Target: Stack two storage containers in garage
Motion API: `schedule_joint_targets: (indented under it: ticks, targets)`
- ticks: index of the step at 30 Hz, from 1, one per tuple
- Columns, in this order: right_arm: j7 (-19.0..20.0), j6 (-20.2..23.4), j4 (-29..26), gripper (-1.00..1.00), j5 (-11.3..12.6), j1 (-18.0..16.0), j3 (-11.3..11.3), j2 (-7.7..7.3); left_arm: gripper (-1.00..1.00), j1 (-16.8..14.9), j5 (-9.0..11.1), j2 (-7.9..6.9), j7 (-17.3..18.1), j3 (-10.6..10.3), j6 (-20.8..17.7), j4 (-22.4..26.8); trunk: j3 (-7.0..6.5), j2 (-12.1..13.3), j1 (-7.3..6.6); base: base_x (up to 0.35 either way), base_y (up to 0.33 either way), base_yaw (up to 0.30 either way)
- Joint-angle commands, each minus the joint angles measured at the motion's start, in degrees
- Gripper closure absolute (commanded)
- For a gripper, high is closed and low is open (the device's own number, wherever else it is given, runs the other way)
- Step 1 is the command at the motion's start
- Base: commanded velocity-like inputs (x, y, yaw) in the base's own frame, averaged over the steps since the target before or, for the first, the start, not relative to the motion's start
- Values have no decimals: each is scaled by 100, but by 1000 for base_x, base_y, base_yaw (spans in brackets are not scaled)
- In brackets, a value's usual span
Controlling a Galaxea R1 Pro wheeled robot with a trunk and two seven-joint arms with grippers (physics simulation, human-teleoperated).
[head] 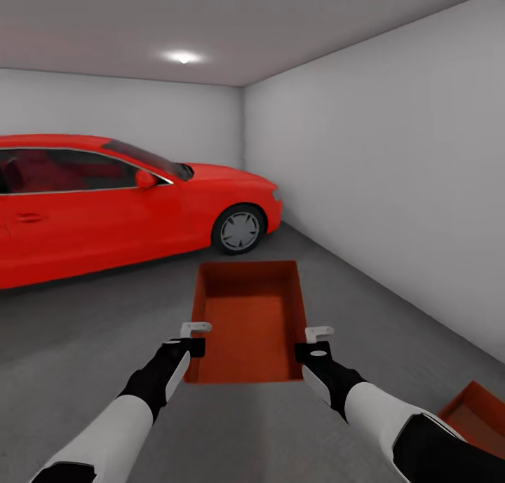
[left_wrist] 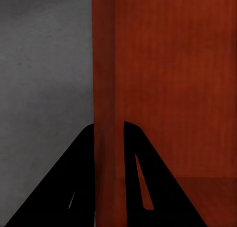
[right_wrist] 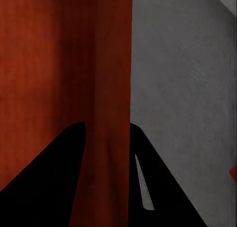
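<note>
The left tool (head: 191, 337) grips the left wall of a bin (head: 247, 322), one finger on each side of the wall. The right tool (head: 317, 343) grips the right wall the same way. The bin is held level between both tools above the garage floor (head: 84, 343). A second bin (head: 479, 418) sits on the floor at lower right. A red car (head: 105, 202) stands ahead left.

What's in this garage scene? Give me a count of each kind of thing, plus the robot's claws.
Orange-red storage containers: 2, one held by its side walls, one on the floor at the robot's right
Red cars: 1
Robot claws: 2, left claw and right claw, each clamped on a wall of the held container
Ceiling lights: 1
Total: 6
</note>
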State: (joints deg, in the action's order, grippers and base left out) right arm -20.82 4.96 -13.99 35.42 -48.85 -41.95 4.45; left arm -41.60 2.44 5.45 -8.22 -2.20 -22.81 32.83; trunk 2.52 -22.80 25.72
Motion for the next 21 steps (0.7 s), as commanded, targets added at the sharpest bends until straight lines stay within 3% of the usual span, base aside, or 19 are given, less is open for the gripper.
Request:
schedule_joint_targets:
  ticks: [1, 21]
  targets:
    - [-476, 49, -113, 100, -135, -10, 117, 3, 100, 4, 90, 26, -66, -35, -31, -4, 14, -13, 7, 322, 0, -286]
    - [-476, 49, -113, 100, -133, -10, 117, 3, 100, 4, 82, 26, -66, -35, -31, -4, 14, -13, 7, 322, 0, -286]
